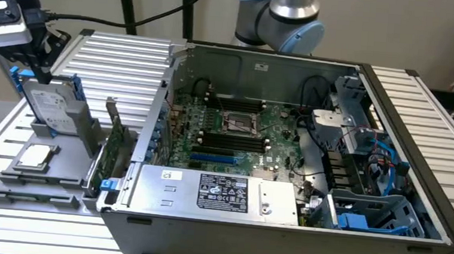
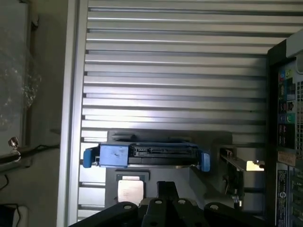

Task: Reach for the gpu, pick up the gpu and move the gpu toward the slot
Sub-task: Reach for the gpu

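The gpu [image 1: 115,146] is a green card standing on edge in a grey holder [image 1: 65,151], just outside the open computer case [image 1: 283,239] on the exterior view's left. In the wrist view the gpu [image 2: 233,177] appears edge-on, with its silver bracket beside it. My gripper [image 1: 41,77] hangs over the far end of the silver hard drive [image 1: 51,107], well to the exterior view's left of the gpu. Its fingers [image 2: 166,189] are shut with nothing in them. The blue slot [image 1: 213,159] lies on the motherboard inside the case.
The hard drive with blue rails [image 2: 147,156] and a small square silver chip [image 1: 35,155] sit in the same holder. The case wall [image 1: 151,127] rises between the gpu and the motherboard. Ribbed metal table [image 1: 119,59] extends behind the holder. A power supply [image 1: 214,192] sits at the case front.
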Robot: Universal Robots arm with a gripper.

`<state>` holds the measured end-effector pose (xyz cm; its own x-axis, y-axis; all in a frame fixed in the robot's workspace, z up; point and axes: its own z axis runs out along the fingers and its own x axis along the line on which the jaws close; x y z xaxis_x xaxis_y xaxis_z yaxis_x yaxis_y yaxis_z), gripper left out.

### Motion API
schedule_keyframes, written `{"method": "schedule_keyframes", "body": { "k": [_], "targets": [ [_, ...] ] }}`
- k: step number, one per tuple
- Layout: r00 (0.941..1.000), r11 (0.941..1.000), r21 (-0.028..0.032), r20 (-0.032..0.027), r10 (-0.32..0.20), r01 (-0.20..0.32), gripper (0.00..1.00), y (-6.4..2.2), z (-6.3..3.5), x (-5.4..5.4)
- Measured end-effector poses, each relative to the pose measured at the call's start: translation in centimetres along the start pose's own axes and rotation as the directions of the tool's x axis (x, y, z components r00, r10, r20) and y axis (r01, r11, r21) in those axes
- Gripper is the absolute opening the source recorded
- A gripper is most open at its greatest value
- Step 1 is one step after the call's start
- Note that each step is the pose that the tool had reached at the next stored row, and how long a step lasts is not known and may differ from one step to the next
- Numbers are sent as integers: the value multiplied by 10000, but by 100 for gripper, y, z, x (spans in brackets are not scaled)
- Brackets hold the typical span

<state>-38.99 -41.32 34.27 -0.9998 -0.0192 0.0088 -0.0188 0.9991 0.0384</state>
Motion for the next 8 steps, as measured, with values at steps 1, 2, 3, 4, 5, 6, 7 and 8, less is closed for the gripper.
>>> {"method": "schedule_keyframes", "body": {
  "k": [1,2,3,4,5,6,7,8],
  "targets": [
    [10000,10000,-1,-14,1,-1,11,-24,-1,-26],
    [10000,10000,0,-29,2,-2,11,-49,-3,-51],
    [10000,10000,0,-45,2,-2,11,-77,-4,-80],
    [10000,10000,0,-57,2,-2,11,-104,-6,-108],
    [10000,10000,0,-71,3,-3,11,-130,-8,-135],
    [10000,10000,0,-83,4,-4,11,-156,-9,-162],
    [10000,10000,-2,-94,4,-4,11,-182,-9,-189],
    [9999,10000,-2,-107,4,-4,11,-209,-11,-218]
  ]
}}
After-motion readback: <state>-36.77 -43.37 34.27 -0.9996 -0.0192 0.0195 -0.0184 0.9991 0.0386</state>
